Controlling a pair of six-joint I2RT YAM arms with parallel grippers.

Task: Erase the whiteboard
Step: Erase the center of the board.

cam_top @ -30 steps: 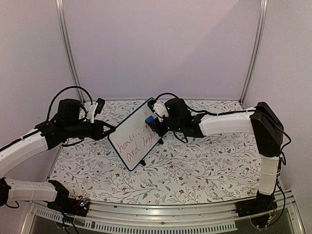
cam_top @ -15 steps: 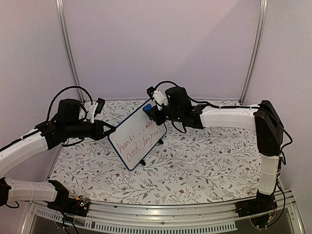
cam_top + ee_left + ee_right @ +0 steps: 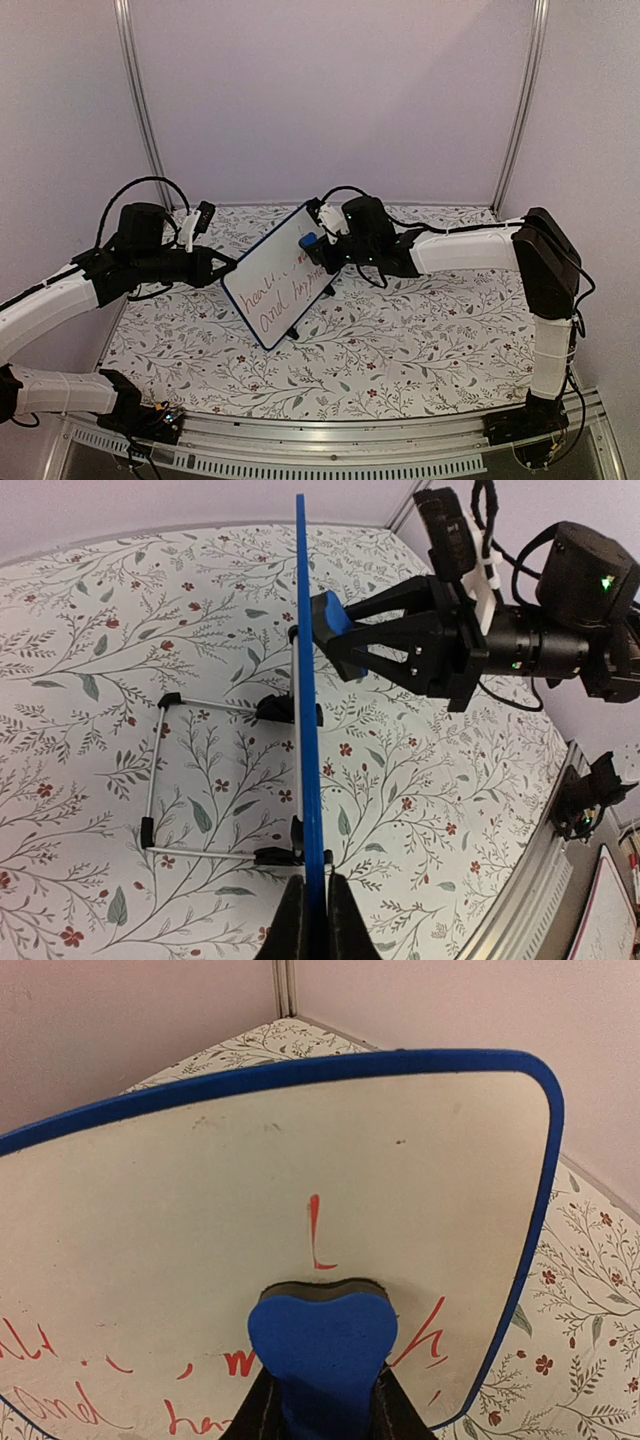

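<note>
The whiteboard [image 3: 275, 285] is held tilted above the table, with red handwriting across its lower half and a few leftover strokes near the top. My left gripper [image 3: 224, 271] is shut on its left edge. In the left wrist view the board [image 3: 303, 660] shows edge-on as a thin blue line, pinched between my left gripper's [image 3: 311, 885] fingers. My right gripper [image 3: 318, 248] is shut on a blue eraser block [image 3: 307, 241]. The eraser [image 3: 320, 1340] presses its dark felt face against the board [image 3: 200, 1180] just below a red "L" stroke.
A floral cloth [image 3: 420, 340] covers the table. A thin wire stand [image 3: 160, 770] with black feet sits behind the board. Purple walls and two metal posts [image 3: 140, 100] close in the back, and an aluminium rail [image 3: 330, 440] runs along the near edge.
My right gripper carried the eraser up to the board's top corner and has come back down onto its upper part. The left arm and the board have stayed put.
</note>
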